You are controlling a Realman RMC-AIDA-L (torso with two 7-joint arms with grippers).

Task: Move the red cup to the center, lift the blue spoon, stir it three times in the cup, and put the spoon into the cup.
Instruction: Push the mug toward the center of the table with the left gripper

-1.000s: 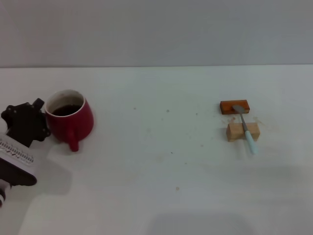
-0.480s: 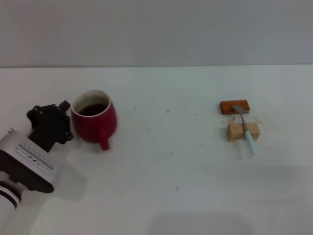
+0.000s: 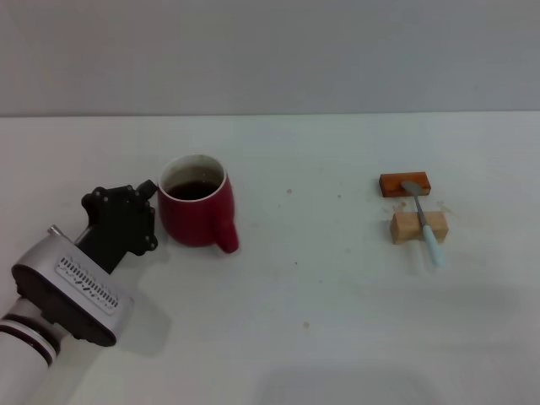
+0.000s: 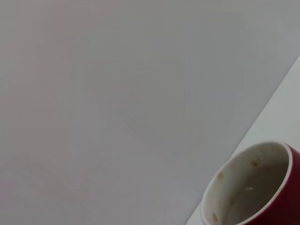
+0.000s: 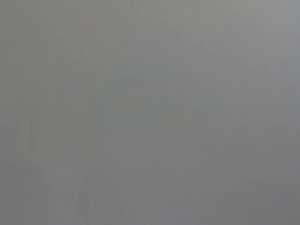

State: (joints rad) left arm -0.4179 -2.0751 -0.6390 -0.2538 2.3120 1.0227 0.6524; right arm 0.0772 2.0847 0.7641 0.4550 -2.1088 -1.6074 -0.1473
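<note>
Dark liquid fills the red cup (image 3: 196,212); left gripper (image 3: 150,213) touches it, grip state unclear.

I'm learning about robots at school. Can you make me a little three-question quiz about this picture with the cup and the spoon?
1. True or false: the blue spoon is already inside the red cup.
2. What does the spoon rest on?
A. a plate
B. the pale wooden block and the orange-brown block
C. a napkin
3. Fill the gap: the left gripper is right beside the ____.

Key:
1. False. The spoon lies far off on the robot's right side of the white table.
2. B.
3. Red cup, which has dark liquid inside.
</note>
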